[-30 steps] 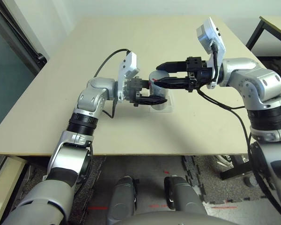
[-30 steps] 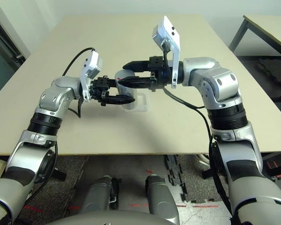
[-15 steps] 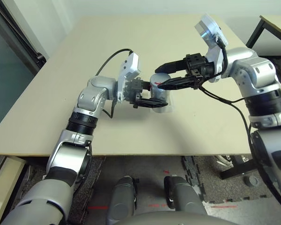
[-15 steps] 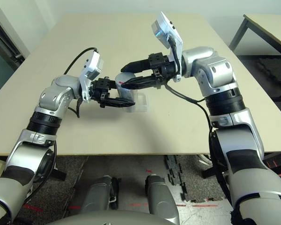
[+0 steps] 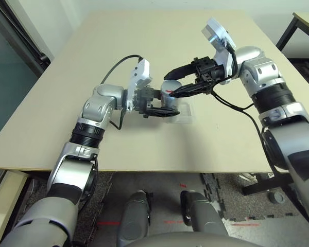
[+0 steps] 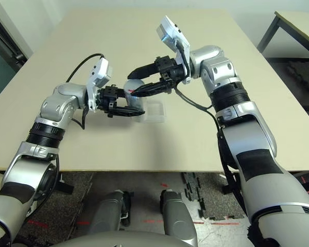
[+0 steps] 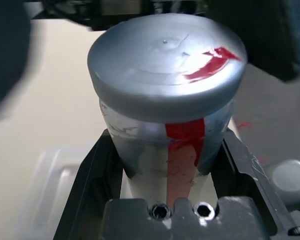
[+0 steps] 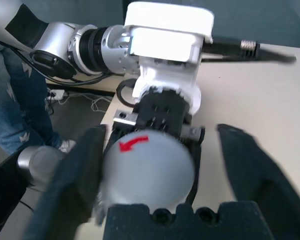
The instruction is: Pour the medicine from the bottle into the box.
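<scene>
At frame centre the left gripper [image 5: 162, 109] clamps the upright bottle [image 5: 171, 94] just over the box [image 5: 184, 114]. The right gripper [image 5: 176, 81], fingers spread wide and empty, straddles the cap [image 7: 165, 62] from the right, bottle axis vertical between them.

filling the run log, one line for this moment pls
left end effector: shut on bottle | right end effector: open around cap | cap on | box: on table, beside bottle

Silver jointed arms [image 5: 100, 105], black cables, seemingly white wrist camera housings [image 5: 140, 74].
</scene>
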Controlling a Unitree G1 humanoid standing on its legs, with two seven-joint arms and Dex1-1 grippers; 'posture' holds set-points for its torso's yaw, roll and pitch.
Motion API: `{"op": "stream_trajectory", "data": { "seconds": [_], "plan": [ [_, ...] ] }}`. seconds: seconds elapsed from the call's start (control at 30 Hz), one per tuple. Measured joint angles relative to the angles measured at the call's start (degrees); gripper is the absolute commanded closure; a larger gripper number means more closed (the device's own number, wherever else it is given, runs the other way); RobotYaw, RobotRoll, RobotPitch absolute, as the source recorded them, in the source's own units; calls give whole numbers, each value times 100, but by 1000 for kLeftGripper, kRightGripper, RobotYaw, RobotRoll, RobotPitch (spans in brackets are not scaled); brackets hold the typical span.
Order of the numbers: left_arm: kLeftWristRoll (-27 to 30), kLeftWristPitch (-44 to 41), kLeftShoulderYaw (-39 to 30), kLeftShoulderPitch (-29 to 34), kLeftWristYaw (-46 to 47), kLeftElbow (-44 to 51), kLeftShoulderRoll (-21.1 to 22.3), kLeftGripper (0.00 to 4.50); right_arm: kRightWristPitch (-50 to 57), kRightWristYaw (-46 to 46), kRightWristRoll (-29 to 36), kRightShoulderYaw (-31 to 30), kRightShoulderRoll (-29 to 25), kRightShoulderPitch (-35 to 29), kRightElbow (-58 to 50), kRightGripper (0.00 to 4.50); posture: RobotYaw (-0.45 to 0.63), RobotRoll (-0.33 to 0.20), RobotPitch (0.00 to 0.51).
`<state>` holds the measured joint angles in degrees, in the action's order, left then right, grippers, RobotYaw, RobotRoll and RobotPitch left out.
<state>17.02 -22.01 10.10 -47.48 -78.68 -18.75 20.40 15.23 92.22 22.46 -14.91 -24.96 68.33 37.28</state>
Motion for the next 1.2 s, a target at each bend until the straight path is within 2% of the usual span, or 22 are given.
{"op": "stream_trajectory", "data": {
  "seconds": [0.23,0.47,0.6,0.83,1.2],
  "plan": [
    [2,56,-3,-112,-8,-11,-10,1833,541,-21,17,188,-282,-329,-765,0,-11,0,126],
    [31,99,-58,-112,29,-14,11,1833,1090,-444,103,498,-463,-663,-1466,0,-17,0,119],
    [64,102,-88,-111,69,-16,25,1833,1222,-773,142,696,-463,-780,-1661,0,-20,0,110],
    [77,212,-110,-130,226,-197,18,1833,1531,-1227,240,714,-325,-1012,-2159,0,-20,0,99],
    [85,284,-113,-137,333,-266,6,1833,1571,-1732,292,712,-39,-1113,-2354,0,-9,0,92]
  ]
}}
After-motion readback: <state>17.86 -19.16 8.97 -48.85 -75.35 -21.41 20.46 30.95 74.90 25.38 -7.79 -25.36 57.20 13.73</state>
